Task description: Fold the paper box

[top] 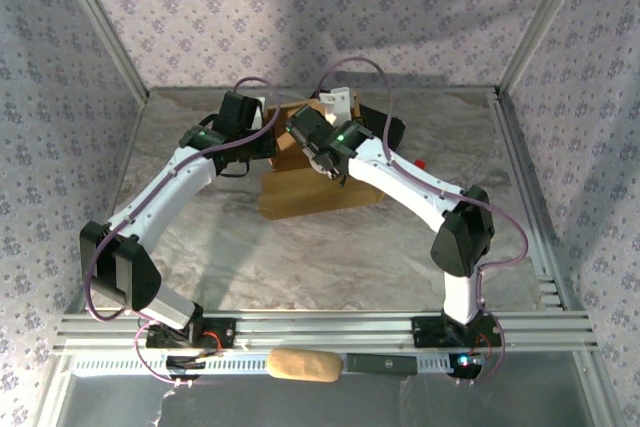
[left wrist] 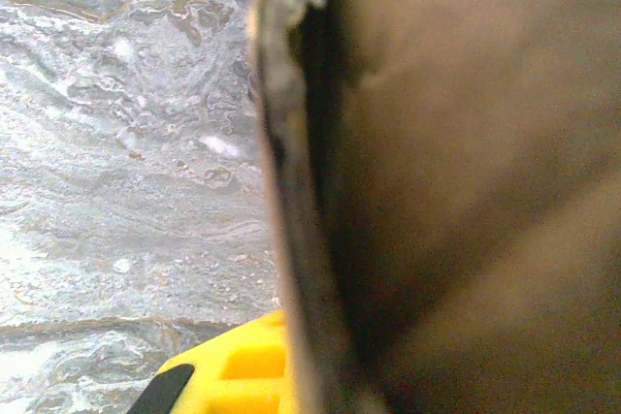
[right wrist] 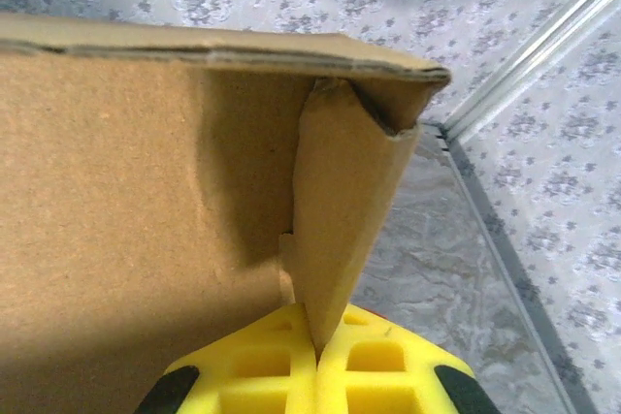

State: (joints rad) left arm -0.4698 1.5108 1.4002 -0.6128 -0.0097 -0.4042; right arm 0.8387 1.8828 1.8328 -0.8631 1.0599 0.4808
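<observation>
status: paper box (top: 312, 187) sits on the table (top: 300, 257) just toward 12 o'clock from centre, both arms reaching in on it

- right gripper (right wrist: 316, 356) is closed, yellow fingers (right wrist: 388, 375) pinching the bottom tip of a folded corner flap (right wrist: 340, 201); flap stands upright against the inside of a raised wall, top panel overhanging it toward 12 o'clock in the right wrist view
- left gripper (top: 266, 137) is closed too; left wrist view has one yellow finger (left wrist: 243, 375) tight against a raw cardboard edge (left wrist: 291, 239), other finger hidden behind the board, so I read it as clamped on a wall of the box
- top view: far part of the box is raised under the grippers, a flat panel lies on the table toward 6 o'clock

progress, my call: partway. One wall is up and one corner tucked, but the near panel is flat and I see no closed box shape. Left to do: raise the remaining walls, tuck the flaps, close it up. Far side is hidden under the arms, can't judge it
</observation>
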